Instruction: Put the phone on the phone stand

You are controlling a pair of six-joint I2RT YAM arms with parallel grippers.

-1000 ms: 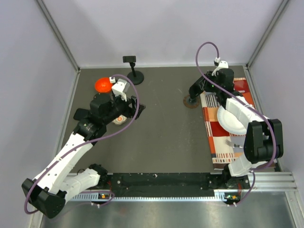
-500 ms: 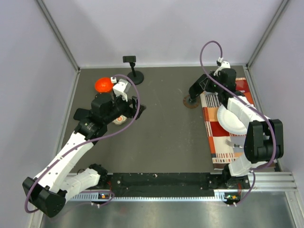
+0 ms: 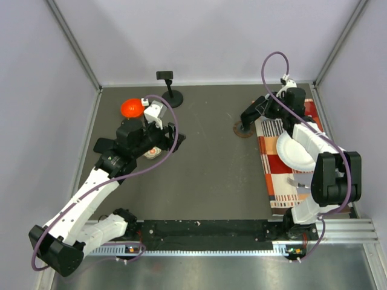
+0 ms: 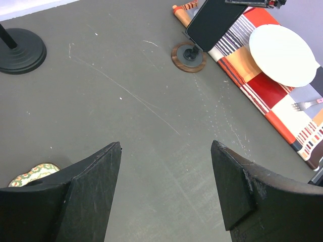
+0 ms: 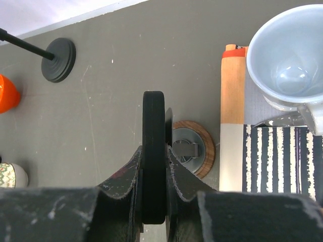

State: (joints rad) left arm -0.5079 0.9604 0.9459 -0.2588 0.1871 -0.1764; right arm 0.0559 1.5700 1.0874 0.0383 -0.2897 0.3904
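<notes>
The phone point(image 5: 153, 116) is a glossy black slab, seen edge-on between my right gripper's fingers. It stands upright, tilted, over the brown-based stand point(image 5: 194, 148), whose thin grey plate lies against its right face. In the left wrist view the phone point(image 4: 212, 22) leans above that brown disc point(image 4: 188, 56). My right gripper point(image 5: 154, 149) is shut on the phone point(image 3: 251, 112). The black phone stand point(image 3: 172, 98), with round base, thin stem and small head, is at the back left, bare; its base also shows in the wrist views point(image 4: 20, 50) point(image 5: 58, 59). My left gripper point(image 4: 166, 146) is open and empty above the table.
A striped cloth point(image 3: 290, 181) on the right holds a white plate point(image 3: 296, 151), a fork point(image 4: 305, 104) and a pale mug point(image 5: 290, 60). An orange object point(image 3: 131, 108) and a small patterned piece point(image 3: 153, 151) lie by the left arm. Walls enclose three sides.
My right wrist has shifted slightly to the right, now shut on the phone at the brown-based stand. The left arm has not moved.
</notes>
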